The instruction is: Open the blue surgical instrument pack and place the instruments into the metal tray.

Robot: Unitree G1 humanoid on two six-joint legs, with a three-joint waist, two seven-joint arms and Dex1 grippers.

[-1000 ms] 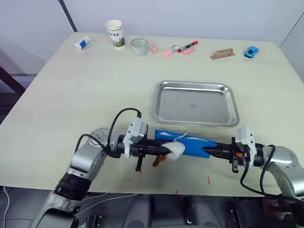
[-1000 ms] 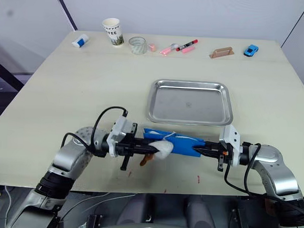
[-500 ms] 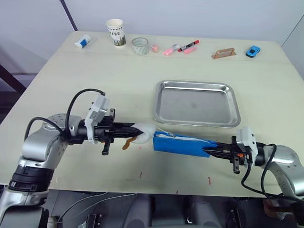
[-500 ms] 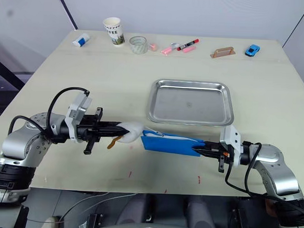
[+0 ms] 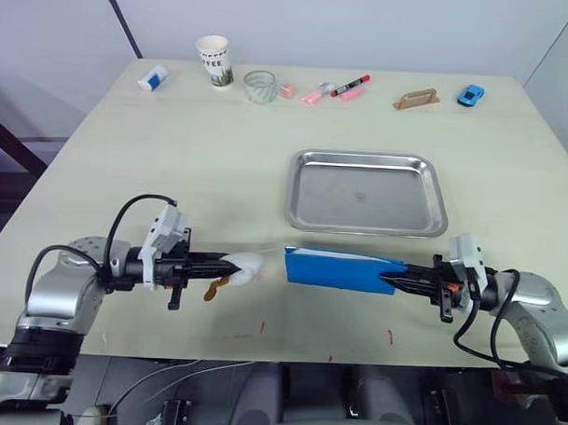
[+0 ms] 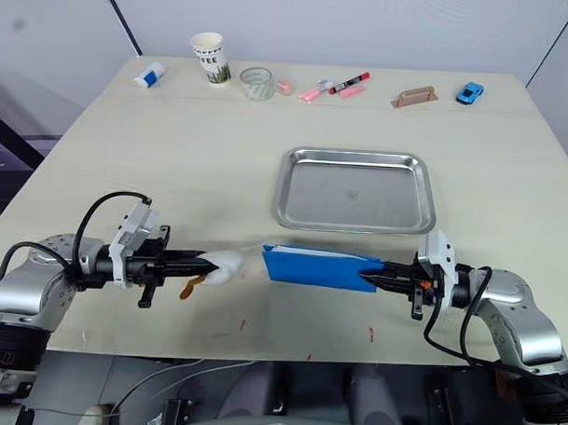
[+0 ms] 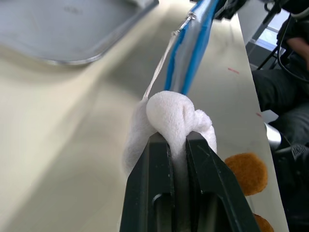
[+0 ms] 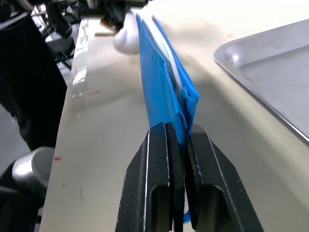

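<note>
The left gripper (image 5: 228,264) is squeezed tight on a fluffy white plush (image 5: 244,265). The plush bulges out past its 2 black fingers (image 7: 153,164), and little orange feet (image 5: 212,287) hang just under it. A thin white string (image 7: 161,67) runs from the plush toward the blue surgical instrument pack (image 5: 343,270), which sits just past the plush, a short way off from the left gripper.

The pack is flat and blue, with a whitish strip along its top edge. Its far end is pinched in the right gripper (image 5: 396,277), whose 2 fingers (image 8: 159,159) are pressed together on the blue corner. So the pack lies between the 2 grippers, near the front edge of the table (image 5: 155,152).

The metal tray (image 5: 367,193) is shiny and sits just behind the pack, farther from both grippers. I cannot see any tools in it.

Way off at the back of the table, far from the grippers, there is a row of small things: a paper cup (image 5: 215,61), a clear glass (image 5: 260,86), pink and red markers (image 5: 335,88), a small brown holder (image 5: 416,100) and a blue toy car (image 5: 470,94).
</note>
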